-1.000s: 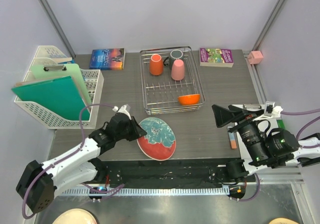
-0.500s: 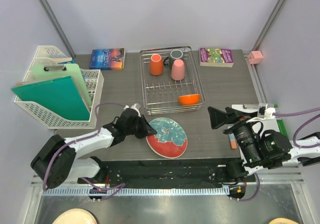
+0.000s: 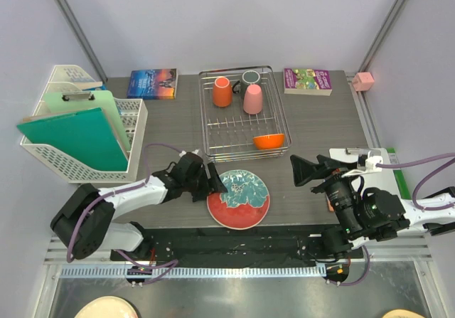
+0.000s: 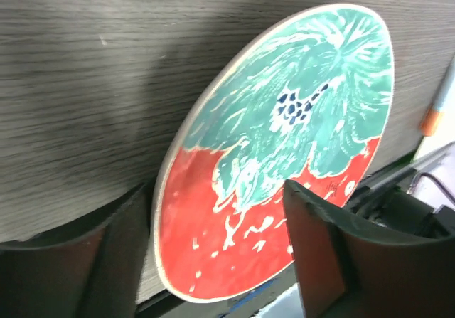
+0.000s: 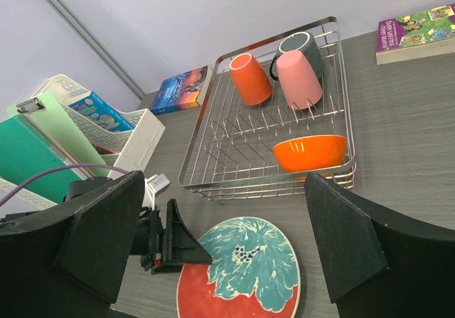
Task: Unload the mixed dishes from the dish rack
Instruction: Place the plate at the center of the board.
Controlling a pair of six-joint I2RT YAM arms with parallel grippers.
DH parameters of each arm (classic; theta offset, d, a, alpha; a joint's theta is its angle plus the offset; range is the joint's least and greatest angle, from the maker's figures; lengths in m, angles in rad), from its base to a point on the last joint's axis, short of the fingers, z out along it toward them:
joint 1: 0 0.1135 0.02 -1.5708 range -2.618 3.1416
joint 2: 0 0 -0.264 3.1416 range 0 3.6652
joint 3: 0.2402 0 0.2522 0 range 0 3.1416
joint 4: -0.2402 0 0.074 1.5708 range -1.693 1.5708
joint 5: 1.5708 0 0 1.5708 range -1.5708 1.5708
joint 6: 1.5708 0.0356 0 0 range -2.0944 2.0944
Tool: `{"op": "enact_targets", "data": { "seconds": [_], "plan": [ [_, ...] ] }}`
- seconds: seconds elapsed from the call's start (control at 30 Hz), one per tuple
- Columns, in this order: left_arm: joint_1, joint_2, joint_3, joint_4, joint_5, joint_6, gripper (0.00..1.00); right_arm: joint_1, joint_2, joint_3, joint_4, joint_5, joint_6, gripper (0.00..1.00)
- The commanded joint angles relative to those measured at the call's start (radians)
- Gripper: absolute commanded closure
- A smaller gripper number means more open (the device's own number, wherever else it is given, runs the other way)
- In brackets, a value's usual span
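Plate (image 3: 239,198) lay on counter (image 3: 170,129), just in front of rack (image 3: 207,129). Its left rim sat between fingers (image 4: 117,243) of left end effector (image 3: 210,181), fingers apart. Right end effector (image 3: 306,170) was wide apart, empty, near plate's right side. In rack: orange mug (image 3: 222,92), pink cup (image 3: 252,99), grey mug (image 3: 249,78), bowl (image 3: 269,141). White basket (image 3: 67,163) stood at far left.

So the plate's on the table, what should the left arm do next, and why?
Probably draw the left gripper straight back, away from the plate. Its jaws stand open astride the rim and the plate lies flat on the table, so that job looks done; the orange bowl, among others, waits in the dish rack.
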Motion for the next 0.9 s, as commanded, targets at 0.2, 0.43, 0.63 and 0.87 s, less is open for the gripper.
{"op": "enact_targets", "data": {
  "seconds": [0.2,0.43,0.63,0.87],
  "plan": [
    [-0.003,-0.14,0.204,-0.521,-0.213,0.135,0.06,0.004,0.0,-0.007,-0.066,0.106,0.081,0.0],
    [-0.003,-0.329,0.318,-0.684,-0.393,0.177,0.0,0.004,0.031,0.024,-0.064,0.153,0.057,0.0],
    [-0.003,-0.262,0.509,-0.494,-0.306,0.381,0.0,0.003,0.112,0.1,-0.098,0.124,0.007,0.0],
    [-0.004,0.21,1.051,-0.534,0.109,0.625,0.05,0.004,0.155,0.108,-0.095,0.092,0.02,0.0]
  ]
}}
